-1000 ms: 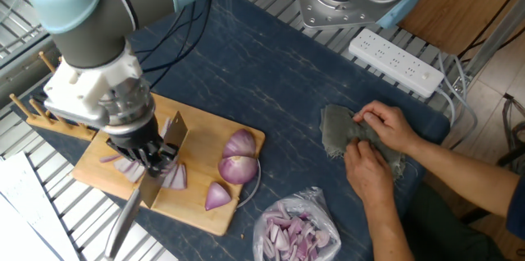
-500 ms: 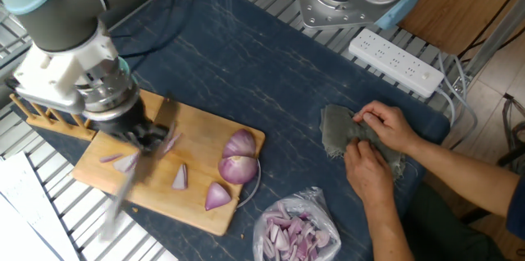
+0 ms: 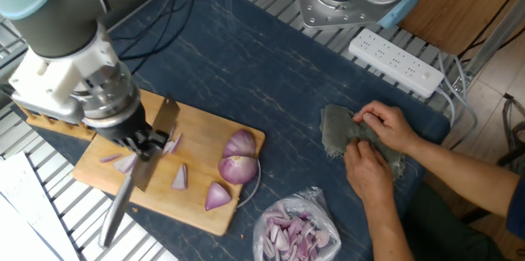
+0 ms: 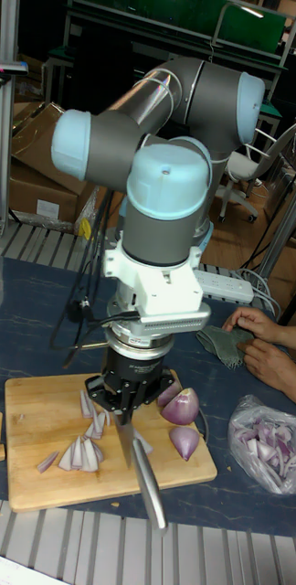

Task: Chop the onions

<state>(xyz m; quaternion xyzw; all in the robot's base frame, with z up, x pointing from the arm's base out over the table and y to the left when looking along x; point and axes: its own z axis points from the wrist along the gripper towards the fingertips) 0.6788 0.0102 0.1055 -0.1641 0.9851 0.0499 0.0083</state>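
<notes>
Honestly, with the gripper (image 3: 141, 140) clamped tight on the knife (image 3: 135, 180), I'd keep the blade square and drop straight onto the onions (image 3: 238, 158) on the cutting board (image 3: 197, 212), hitting the cut slices next.

Gripper (image 3: 141, 142) downward, jaws clamped

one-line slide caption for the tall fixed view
Two-finger gripper holds steel knife over sliced red onions on wooden cutting board.
</notes>
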